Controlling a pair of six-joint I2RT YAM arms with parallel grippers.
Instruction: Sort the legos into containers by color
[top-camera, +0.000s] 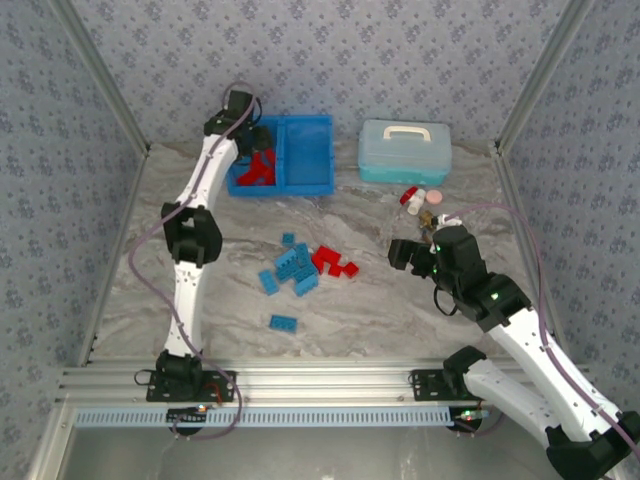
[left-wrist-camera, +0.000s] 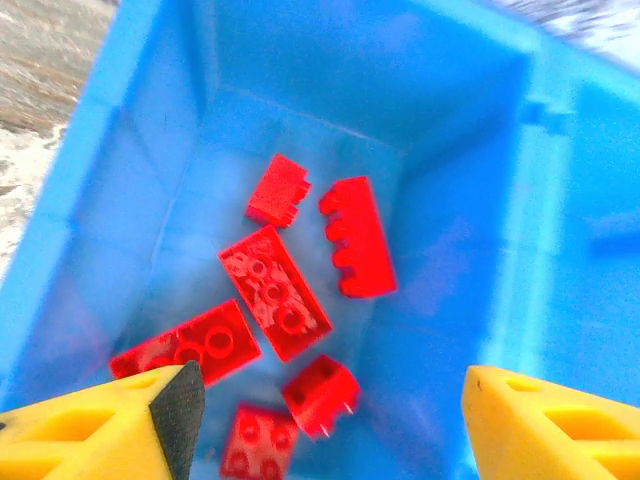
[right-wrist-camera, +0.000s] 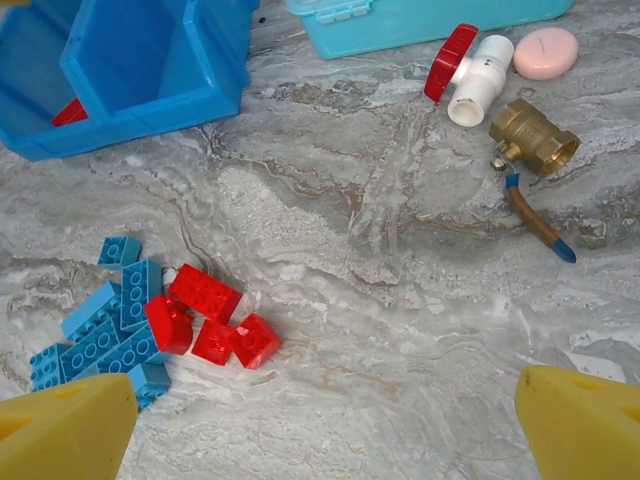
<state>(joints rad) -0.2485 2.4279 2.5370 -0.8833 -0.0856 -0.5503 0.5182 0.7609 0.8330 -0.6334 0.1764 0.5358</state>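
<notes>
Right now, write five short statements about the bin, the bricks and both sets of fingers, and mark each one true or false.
1. The bin holds red bricks in its left compartment. True.
2. The left fingers are shut on a brick. False: they stand open above that compartment, with nothing between them.
3. Blue bricks lie on the table. True.
4. Every red brick is in the bin. False: loose red bricks lie on the table beside the blue bricks.
5. The right fingers grip the pale blue case. False: they stand open over the table, apart from the case.
</notes>
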